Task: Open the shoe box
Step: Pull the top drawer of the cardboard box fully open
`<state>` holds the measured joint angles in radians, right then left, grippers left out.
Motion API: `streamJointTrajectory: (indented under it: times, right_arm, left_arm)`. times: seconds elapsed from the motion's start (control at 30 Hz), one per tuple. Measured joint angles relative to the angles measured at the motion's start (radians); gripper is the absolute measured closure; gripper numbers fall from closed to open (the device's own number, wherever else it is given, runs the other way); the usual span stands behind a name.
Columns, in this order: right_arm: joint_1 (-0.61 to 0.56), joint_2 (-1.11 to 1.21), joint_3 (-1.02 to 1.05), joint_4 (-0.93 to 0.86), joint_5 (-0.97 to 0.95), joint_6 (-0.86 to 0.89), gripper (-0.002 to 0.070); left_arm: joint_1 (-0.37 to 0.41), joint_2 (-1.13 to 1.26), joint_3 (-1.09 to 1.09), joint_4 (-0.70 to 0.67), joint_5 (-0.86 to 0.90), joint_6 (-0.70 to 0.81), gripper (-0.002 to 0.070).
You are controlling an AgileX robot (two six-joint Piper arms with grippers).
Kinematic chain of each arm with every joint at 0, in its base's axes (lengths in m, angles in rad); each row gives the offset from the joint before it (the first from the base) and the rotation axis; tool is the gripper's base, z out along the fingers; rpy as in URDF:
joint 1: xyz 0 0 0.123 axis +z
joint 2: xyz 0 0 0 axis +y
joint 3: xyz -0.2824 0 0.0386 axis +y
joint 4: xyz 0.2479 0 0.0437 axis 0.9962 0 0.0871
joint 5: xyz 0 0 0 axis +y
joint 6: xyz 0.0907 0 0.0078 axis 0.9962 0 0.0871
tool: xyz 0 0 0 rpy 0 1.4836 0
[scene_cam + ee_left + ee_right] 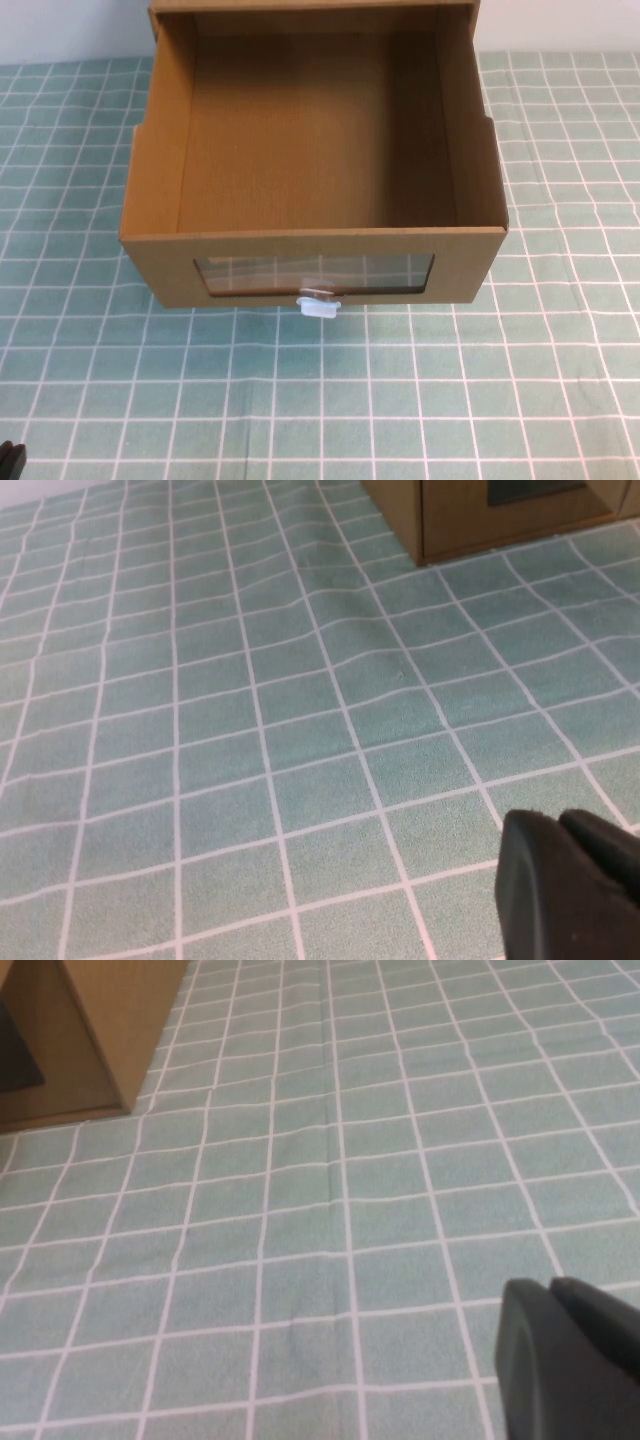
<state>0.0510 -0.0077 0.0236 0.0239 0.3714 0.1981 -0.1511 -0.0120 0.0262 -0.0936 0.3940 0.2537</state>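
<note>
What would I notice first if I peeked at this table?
The big brown shoe box in the middle stands out: it is pulled open and empty inside, with a clear window and a white pull tab on its front. It sits on a green checked cloth. The left end effector and right end effector hover shut above the cloth, one each side of the box's front.
</note>
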Motion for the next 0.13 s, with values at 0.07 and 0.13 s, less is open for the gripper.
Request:
streamJointTrajectory:
  times: [0.07,0.13]
  right_arm:
    - [0.000,0.000,0.000,0.000,0.000,0.000,0.0690]
    - [0.000,0.000,0.000,0.000,0.000,0.000,0.0690]
  left_arm:
    - [0.000,0.000,0.000,0.000,0.000,0.000,0.0680]
    - [0.000,0.000,0.000,0.000,0.000,0.000,0.0680]
